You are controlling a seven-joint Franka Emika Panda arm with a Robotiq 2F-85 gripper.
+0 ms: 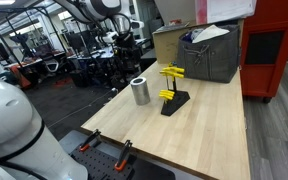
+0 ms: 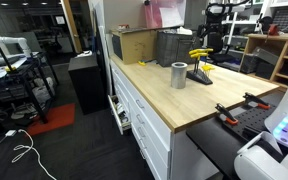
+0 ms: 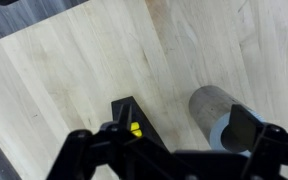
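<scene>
Claw: wide, empty, lower edge of wrist view, above the table. Stand at centre frame, cup just right of it. Descend off-centre and you may clip and topple the cup.

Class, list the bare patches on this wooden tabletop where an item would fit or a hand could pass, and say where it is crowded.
Free: the broad stretch of table between the metal cylinder, the black stand and the clamps at the front edge. Crowded: the back, where the grey crate and cardboard box stand close behind the stand.
</scene>
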